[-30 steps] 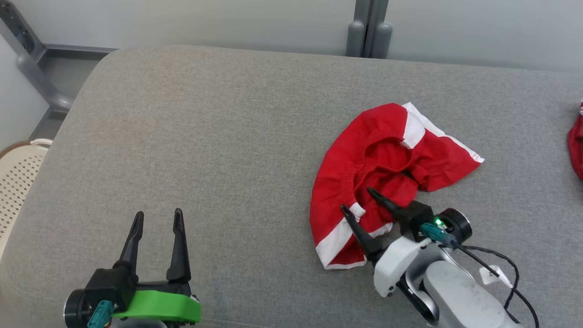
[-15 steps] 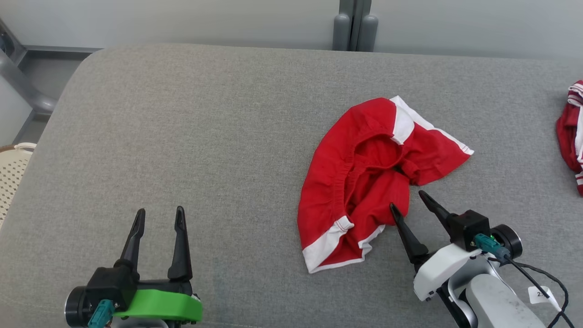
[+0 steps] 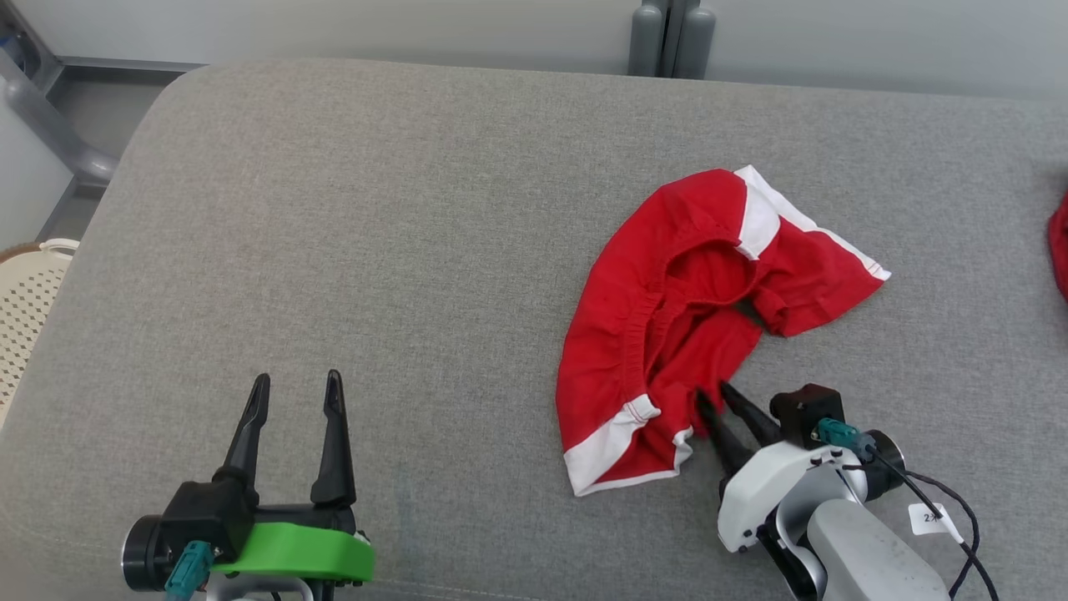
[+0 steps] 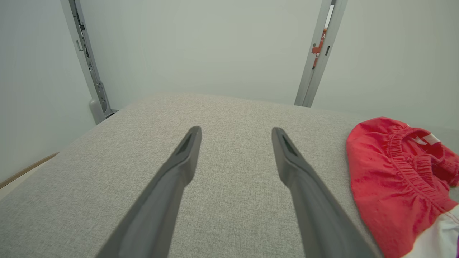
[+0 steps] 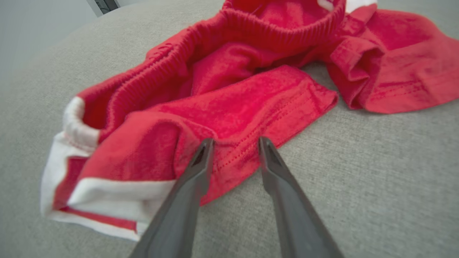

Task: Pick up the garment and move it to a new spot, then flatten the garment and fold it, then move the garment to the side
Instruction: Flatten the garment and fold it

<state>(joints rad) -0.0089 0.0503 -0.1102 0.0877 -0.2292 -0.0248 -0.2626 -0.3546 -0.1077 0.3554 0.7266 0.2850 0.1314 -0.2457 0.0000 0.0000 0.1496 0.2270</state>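
The garment [image 3: 659, 317] is a pair of red shorts with white trim, lying crumpled right of centre on the grey cushion [image 3: 375, 250]. My right gripper [image 3: 712, 391] is at its near lower edge. In the right wrist view the garment [image 5: 233, 107] has a red hem fold lying between the tips of the right gripper [image 5: 235, 141], whose jaws are narrowed with a gap still showing. My left gripper [image 3: 298, 377] rests open and empty at the lower left. The left wrist view has the left gripper [image 4: 236, 129] over bare cushion and the garment [image 4: 387, 179] off to the right.
Another red cloth [image 3: 1060, 259] lies at the cushion's right edge. A cream perforated basket [image 3: 29, 292] stands beyond the left edge. Grey posts [image 3: 672, 37] rise behind the far edge, before a pale wall.
My right gripper swung off the garment to its right, then came back to the near hem with its jaws narrowed. The camera shifted a little. The left gripper stayed put.
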